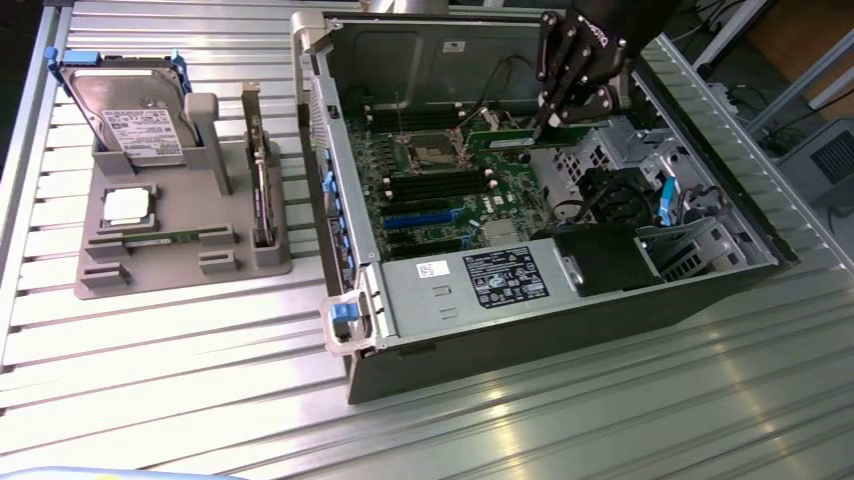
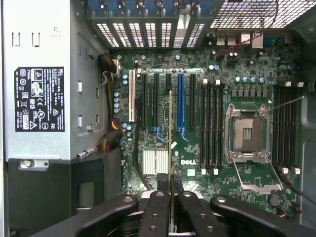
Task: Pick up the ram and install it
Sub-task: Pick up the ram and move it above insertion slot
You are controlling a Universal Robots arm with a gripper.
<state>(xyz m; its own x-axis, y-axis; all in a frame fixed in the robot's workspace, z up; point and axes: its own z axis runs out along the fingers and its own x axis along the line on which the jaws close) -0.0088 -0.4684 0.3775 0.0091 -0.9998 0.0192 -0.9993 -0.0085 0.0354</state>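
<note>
Ribbed silver tabletop (image 1: 174,400) (slatted all over), bright glare patches (image 1: 497,398) across it.

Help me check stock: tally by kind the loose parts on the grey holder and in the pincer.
Hard drive: 1
Processor: 1
Card: 1
Ram: 2, one in the pincer, another on the holder
Total: 5

Black gripper (image 2: 170,183) with bolted linkage fingers (image 2: 157,210)
</note>
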